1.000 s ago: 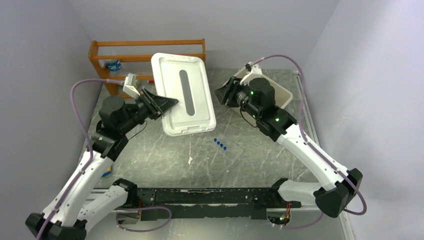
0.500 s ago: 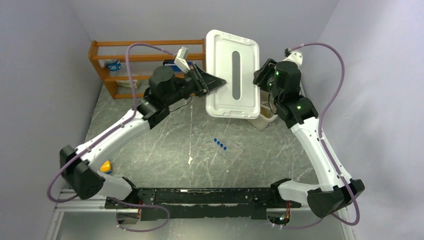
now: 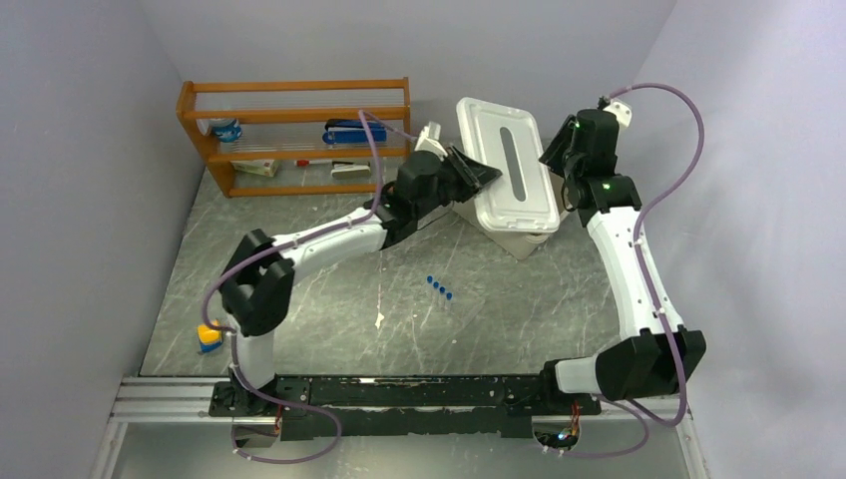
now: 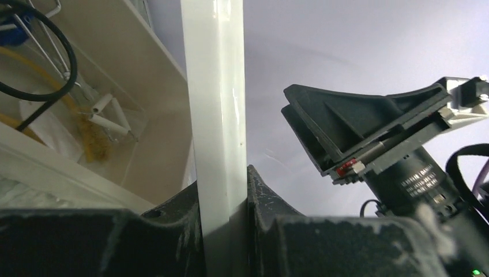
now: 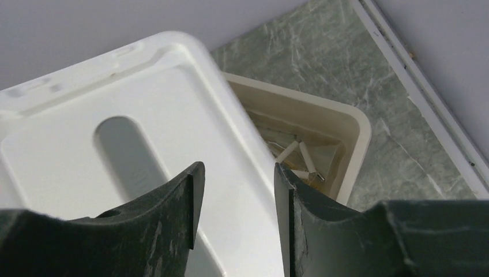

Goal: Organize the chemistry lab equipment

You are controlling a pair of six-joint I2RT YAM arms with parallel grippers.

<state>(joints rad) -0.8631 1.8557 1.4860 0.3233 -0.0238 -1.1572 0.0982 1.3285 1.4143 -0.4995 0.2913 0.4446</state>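
The left gripper [image 4: 222, 199] was clamped tight on the rim of a white lid [image 4: 214, 86], the thin edge pinched between its two black fingers. In the top view the left gripper [image 3: 481, 177] reached in from the lid's 9 o'clock side. The right gripper [image 5: 237, 222] hung just above the lid's opposite side with its jaws apart, holding nothing; whether its fingers touched the lid could not be told. From above, the right gripper [image 3: 557, 158] sat at the lid's 3 o'clock edge.

The white lid [image 3: 509, 165], with a long grey oval recess down its middle, lay tilted over a cream bin [image 3: 525, 242] at about 1 o'clock on the counter [image 3: 319, 289]. It covered most of the bin, whose near corner showed at the lid's 6 o'clock. In the right wrist view one end of the bin [image 5: 353, 141] stood uncovered.

Inside the bin, the left wrist view showed a black wire ring [image 4: 55, 81], amber tubing [image 4: 89, 141] and short white rods [image 4: 109, 112].

Near the counter's centre lay a row of blue-capped tubes [image 3: 439, 288], well apart from the bin, with a small white scrap [image 3: 379, 319] at their 7 o'clock.

At 11 o'clock stood an orange shelf [image 3: 294, 88] holding a blue stapler [image 3: 354, 131]. A small yellow-and-blue block [image 3: 209, 335] lay at 8 o'clock.
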